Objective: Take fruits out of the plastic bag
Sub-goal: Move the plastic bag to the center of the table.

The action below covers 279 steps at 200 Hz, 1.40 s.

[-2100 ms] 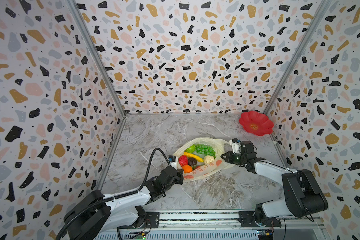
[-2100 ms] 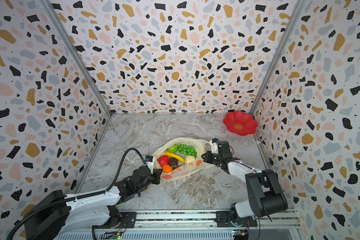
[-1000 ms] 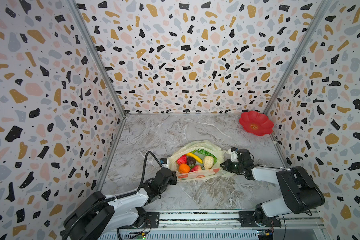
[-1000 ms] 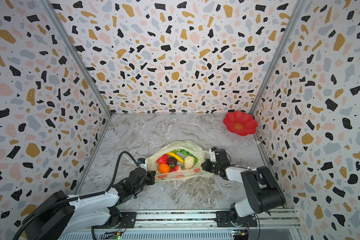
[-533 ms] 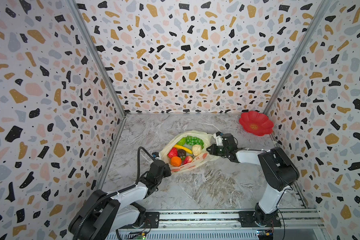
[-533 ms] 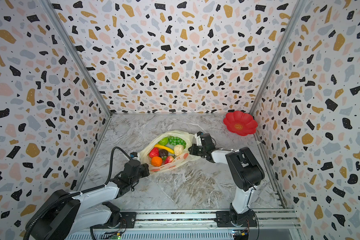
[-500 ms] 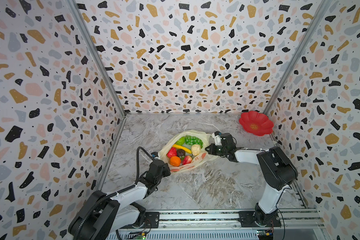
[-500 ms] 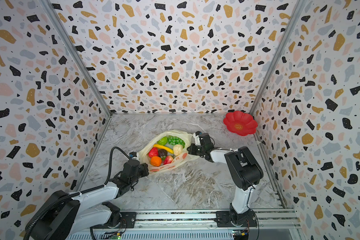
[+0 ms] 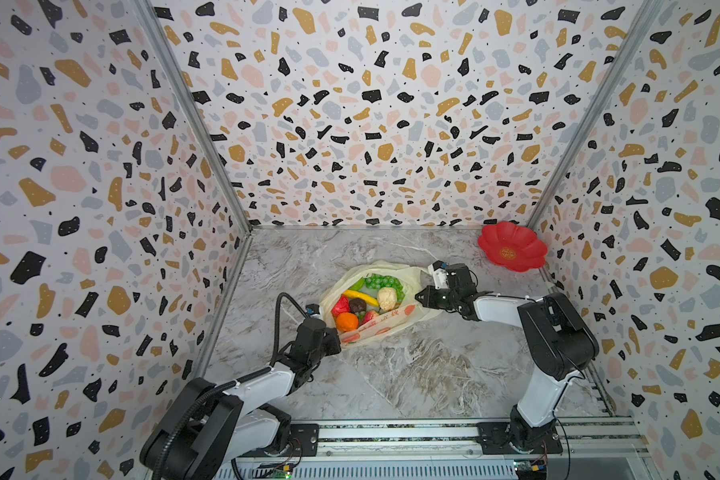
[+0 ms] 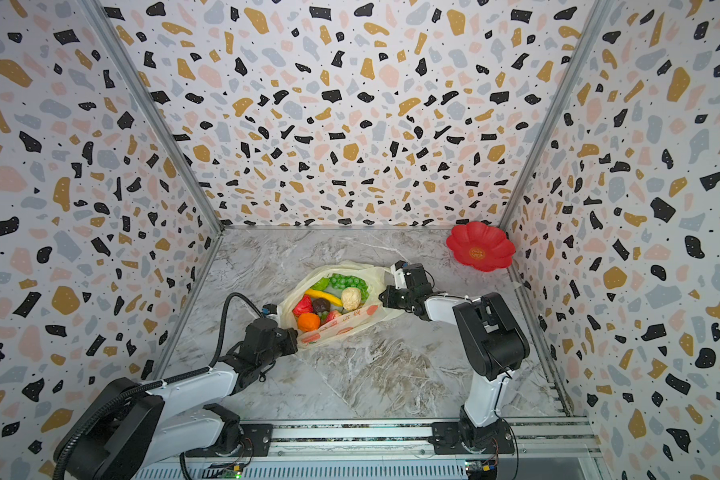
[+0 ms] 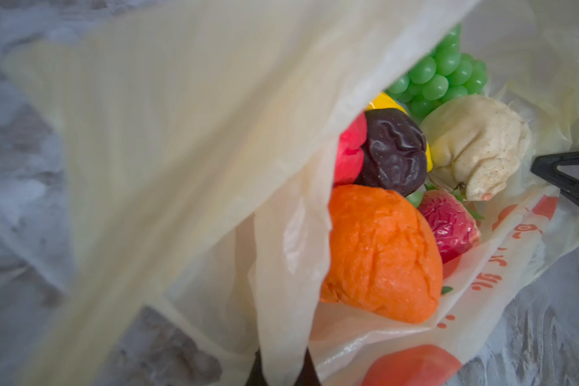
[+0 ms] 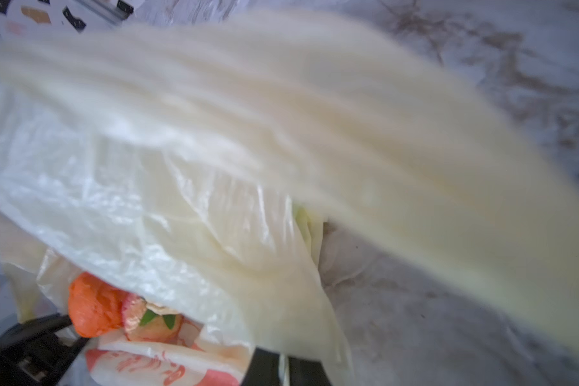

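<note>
Left wrist: left claw (image 11: 281,371) pinches the plastic bag (image 11: 181,150); right claw (image 12: 283,369) does too.

The thin translucent cream plastic bag (image 11: 181,133) is glossy and crinkled; the round orange toy fruit (image 11: 378,254) looks matt and rough.

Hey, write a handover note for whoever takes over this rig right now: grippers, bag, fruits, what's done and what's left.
Left gripper: shut on the plastic bag rim, near side.
Right gripper: at the opposite rim, film between its jaws; grip unclear.
Bag lies on the table, mouth spread open.
Fruits: all visible ones inside the bag.
Done: bag opened. Left: take every fruit out.
</note>
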{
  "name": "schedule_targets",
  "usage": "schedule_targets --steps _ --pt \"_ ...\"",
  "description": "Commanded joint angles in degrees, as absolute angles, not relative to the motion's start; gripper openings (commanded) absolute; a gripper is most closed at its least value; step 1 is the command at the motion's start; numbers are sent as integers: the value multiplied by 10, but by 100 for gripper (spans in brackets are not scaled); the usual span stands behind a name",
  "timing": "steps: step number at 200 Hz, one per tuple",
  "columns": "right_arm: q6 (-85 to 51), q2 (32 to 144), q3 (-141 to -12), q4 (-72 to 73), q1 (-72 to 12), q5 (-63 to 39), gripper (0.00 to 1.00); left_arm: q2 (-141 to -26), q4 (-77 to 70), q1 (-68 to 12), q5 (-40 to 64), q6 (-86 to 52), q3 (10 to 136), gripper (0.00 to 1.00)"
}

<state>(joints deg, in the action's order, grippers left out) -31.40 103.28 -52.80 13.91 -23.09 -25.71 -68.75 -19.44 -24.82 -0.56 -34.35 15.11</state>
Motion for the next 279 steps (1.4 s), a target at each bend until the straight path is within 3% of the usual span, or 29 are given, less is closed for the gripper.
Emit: schedule_targets --steps 1,48,78,131,178,228,279 --pt "-294 1019 -560 111 -237 -272 28 -702 -207 -247 14 -312 179 6" --pt "-279 983 -570 75 -237 -258 66 -765 -226 -265 29 -304 218 5" --pt "-265 931 -562 18 -233 -210 79 -785 -222 -291 12 -293 244 5" --pt "-262 783 -516 -38 -153 -189 79 -800 -243 -294 9 -291 243 5" --pt "-333 726 -482 -11 18 -160 76 -785 -255 -294 23 -298 233 5" --pt "-439 804 -466 86 138 -173 74 -765 -257 -294 23 -299 220 5" --pt "-500 924 -518 147 169 -156 72 -767 -264 -294 34 -303 219 5"
